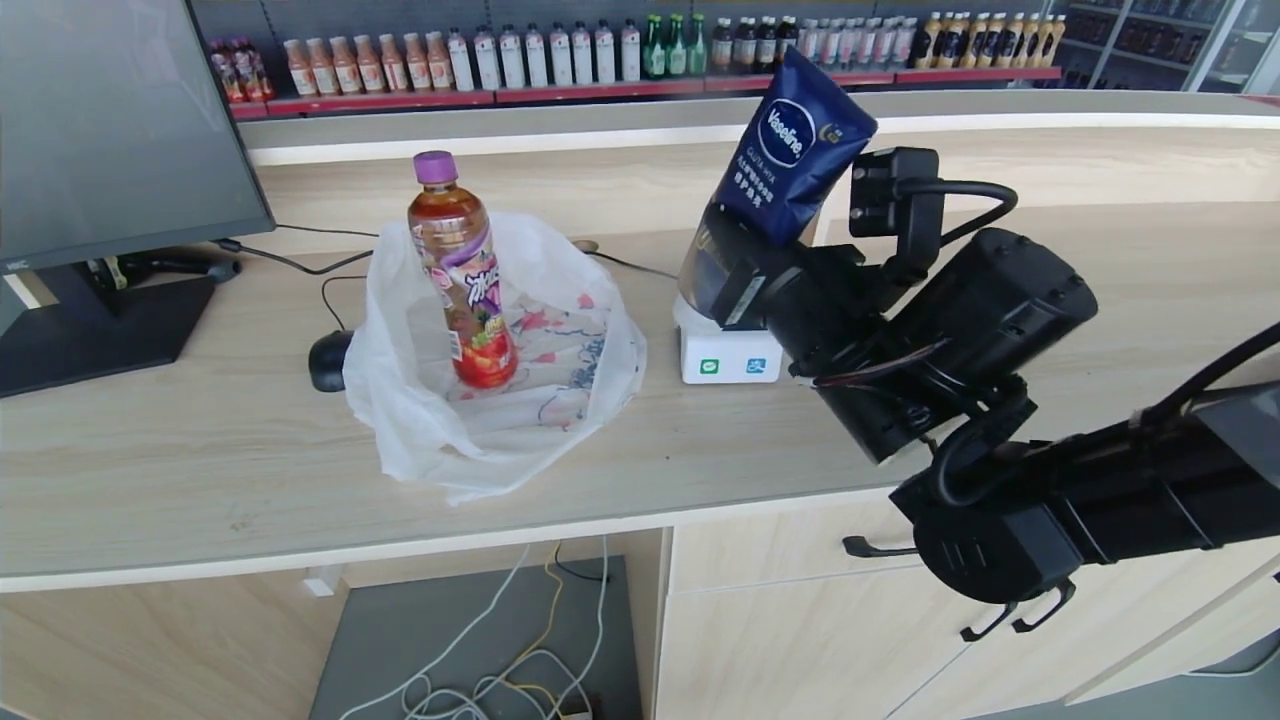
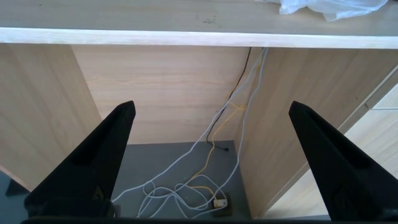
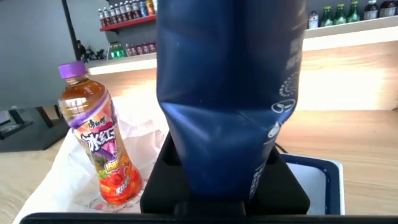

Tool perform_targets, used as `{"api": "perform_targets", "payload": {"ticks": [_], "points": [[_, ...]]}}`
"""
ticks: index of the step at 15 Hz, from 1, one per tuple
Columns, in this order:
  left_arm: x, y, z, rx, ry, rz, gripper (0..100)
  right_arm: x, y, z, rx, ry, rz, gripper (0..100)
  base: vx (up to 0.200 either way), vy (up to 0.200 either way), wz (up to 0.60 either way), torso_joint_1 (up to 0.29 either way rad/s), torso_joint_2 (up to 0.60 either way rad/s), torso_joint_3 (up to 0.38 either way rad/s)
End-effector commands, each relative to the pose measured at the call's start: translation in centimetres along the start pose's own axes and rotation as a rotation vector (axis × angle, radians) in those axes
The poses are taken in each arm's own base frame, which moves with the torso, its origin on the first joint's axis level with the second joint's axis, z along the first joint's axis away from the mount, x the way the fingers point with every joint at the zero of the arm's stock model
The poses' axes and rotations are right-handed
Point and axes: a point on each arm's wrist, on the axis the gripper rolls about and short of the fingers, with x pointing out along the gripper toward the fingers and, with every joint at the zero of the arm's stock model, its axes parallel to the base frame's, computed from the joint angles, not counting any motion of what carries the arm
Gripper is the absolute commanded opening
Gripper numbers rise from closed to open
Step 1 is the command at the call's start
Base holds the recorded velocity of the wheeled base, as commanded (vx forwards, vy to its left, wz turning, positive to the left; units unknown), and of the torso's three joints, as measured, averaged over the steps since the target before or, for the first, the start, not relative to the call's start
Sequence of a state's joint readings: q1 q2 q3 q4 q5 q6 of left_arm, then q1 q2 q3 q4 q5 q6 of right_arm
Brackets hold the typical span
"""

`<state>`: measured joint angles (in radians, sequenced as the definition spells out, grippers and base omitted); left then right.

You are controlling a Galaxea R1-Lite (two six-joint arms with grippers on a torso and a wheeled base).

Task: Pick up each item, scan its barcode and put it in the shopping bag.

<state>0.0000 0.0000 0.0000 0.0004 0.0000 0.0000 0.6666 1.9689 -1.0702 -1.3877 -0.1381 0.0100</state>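
Right gripper (image 1: 742,272): fingers pinched on the lower end of the dark blue tube (image 1: 797,148). The tube is held clear of the counter, tilted, with its flat sealed end uppermost. In the right wrist view the tube (image 3: 229,93) rises straight out of the gripper (image 3: 224,186).

Directly under the gripper sits a small white scanner box (image 1: 725,358), on the counter (image 1: 200,450). Whether the tube's lower end touches the box: cannot tell. The box's pale rim (image 3: 323,180) shows behind the gripper in the right wrist view.

Just beside the box, on the robot's left: the shopping bag (image 1: 400,400), white plastic, mouth spread open, slumped on the counter. Contents: one tea bottle (image 1: 462,280) with a purple cap, standing in the middle of the bag and leaning slightly. It is also seen from the right wrist (image 3: 99,149). The tube is outside the bag.

Left gripper (image 2: 211,107): fingers spread wide, holding nothing. It sits higher than the counter edge, facing the recess where loose cables (image 2: 205,180) lie on the floor.

Farther out: a black mouse (image 1: 328,360) touching the bag's left side, and a monitor (image 1: 110,120) on its stand at the counter's left. A shelf of bottles (image 1: 620,50) runs behind the counter.
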Motion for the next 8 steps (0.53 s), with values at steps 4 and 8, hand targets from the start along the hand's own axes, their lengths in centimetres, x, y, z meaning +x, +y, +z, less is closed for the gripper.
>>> {"api": "perform_targets", "payload": {"ticks": [4,8], "points": [[0.0,0.0,0.0,-0.003,0.001,0.002,100,-1.7,-1.2,3.2,-0.010,-0.036,-0.020,0,0.000,0.200,0.00,0.010,0.00,0.001],[0.0,0.0,0.0,-0.005,0.000,0.002,100,-3.0,-1.4,4.5,-0.010,-0.048,-0.022,0,0.000,0.150,0.00,0.001,0.01,0.002]]}}
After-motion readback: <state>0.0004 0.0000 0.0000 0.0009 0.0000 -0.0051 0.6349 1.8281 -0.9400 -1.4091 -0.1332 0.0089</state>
